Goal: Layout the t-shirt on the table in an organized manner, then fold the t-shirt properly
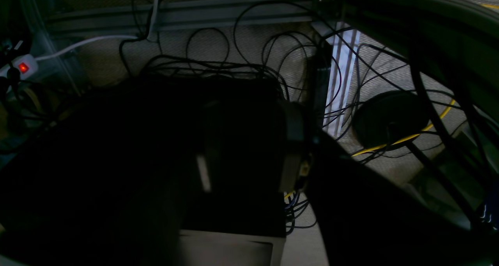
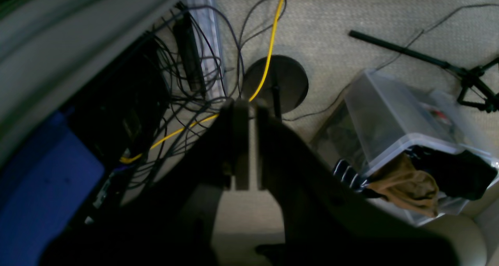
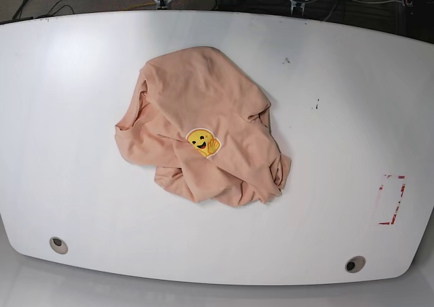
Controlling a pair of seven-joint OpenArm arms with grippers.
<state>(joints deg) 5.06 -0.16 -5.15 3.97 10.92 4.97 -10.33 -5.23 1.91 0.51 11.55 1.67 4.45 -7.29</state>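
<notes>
Peach-pink soft cotton t-shirt [image 3: 203, 134] lies crumpled in a heap on the white smooth desk [image 3: 68, 117], roughly mid-desk, a little toward the base view's left. Small yellow smiling emoji print [image 3: 203, 142] faces up near the heap's middle. Bulk runs on a slant from the far upper lobe down to a bunched lower corner on the view's right; no sleeve or hem can be told apart with certainty.

Neither arm shows over the desk in the base view. Both wrist cameras look down at carpeted floor and cable tangle, so both arms appear parked off the desk's edge, the shirt up and inward from each. Which arm is nearer I cannot tell for sure; the heap sits slightly toward the right arm's side.

Right end effector [image 2: 248, 141]: dark fingers pressed close together, clenched, nothing held. Left end effector [image 1: 249, 149]: lost in shadow in its own view; cannot tell whether released or clenched, and nothing visible in it.

Around: two round grommet holes [image 3: 58, 244] near the front edge, red rectangle outline [image 3: 391, 199] at the view's right, all well apart from the shirt. Nothing stands between the arms and the cloth. Spreading not yet begun.
</notes>
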